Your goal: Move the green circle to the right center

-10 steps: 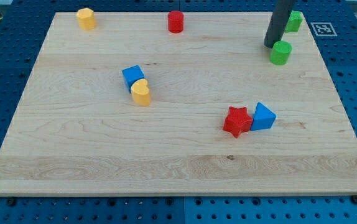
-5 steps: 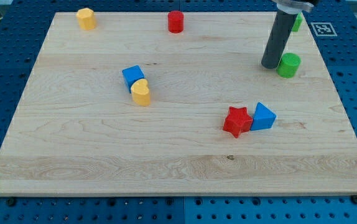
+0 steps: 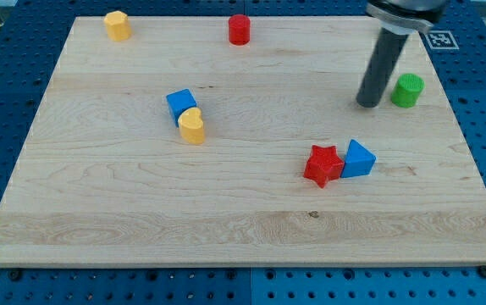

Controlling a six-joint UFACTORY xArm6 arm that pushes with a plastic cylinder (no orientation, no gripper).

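The green circle (image 3: 408,89), a short green cylinder, stands on the wooden board (image 3: 141,203) near the view's right edge, a little above mid-height. My tip (image 3: 367,103) rests on the board just left of it, with a narrow gap between them. The dark rod rises from the tip to the view's top and covers the second green block seen earlier at the top right corner.
A red star (image 3: 323,164) and a blue triangular block (image 3: 358,158) touch each other below my tip. A blue cube (image 3: 180,103) and a yellow block (image 3: 192,125) touch at centre left. A yellow block (image 3: 117,24) and a red cylinder (image 3: 240,29) stand along the top edge.
The green circle has slid down and to the right, from near the top right corner toward the right edge. My tip moved down alongside it and now stands apart on its left.
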